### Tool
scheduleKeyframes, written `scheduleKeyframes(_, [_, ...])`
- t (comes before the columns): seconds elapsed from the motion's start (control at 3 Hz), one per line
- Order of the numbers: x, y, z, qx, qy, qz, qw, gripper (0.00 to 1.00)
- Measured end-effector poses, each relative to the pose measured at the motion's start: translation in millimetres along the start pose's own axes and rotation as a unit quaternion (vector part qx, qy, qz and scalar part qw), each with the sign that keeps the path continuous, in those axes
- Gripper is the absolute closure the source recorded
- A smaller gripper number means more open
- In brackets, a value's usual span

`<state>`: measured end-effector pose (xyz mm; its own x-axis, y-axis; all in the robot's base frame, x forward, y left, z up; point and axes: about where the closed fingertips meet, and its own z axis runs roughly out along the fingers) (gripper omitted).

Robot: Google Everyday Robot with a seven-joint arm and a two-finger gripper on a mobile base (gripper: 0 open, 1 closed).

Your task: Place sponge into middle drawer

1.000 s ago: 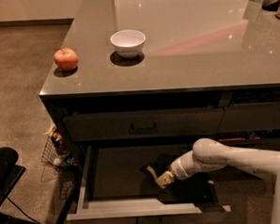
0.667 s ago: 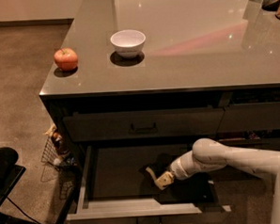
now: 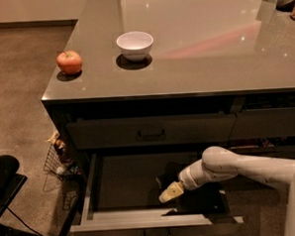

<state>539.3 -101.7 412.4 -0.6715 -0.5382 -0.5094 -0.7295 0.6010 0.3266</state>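
Observation:
The middle drawer (image 3: 143, 221) stands pulled open below the counter, with a dark inside, pale grey sides and a small silvery handle (image 3: 156, 234). My arm reaches in from the right. My gripper (image 3: 169, 192) is low inside the drawer, right of its middle, and its pale yellowish tip points down and left. A small dark shape (image 3: 161, 181) sits just behind the tip. I cannot tell whether this is the sponge. No sponge shows plainly anywhere else.
A red apple (image 3: 69, 62) and a white bowl (image 3: 134, 43) sit on the grey counter (image 3: 209, 62). The dark-fronted top drawer (image 3: 150, 132) is closed. A wire basket (image 3: 58, 162) stands on the floor at left, beside a black chair base (image 3: 2, 184).

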Motion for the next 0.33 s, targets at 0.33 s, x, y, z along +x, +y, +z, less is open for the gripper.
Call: scheduleKeyframes(0.33, [0.0,0.0,0.0,0.000,0.000,0.000,1.0000,0.00])
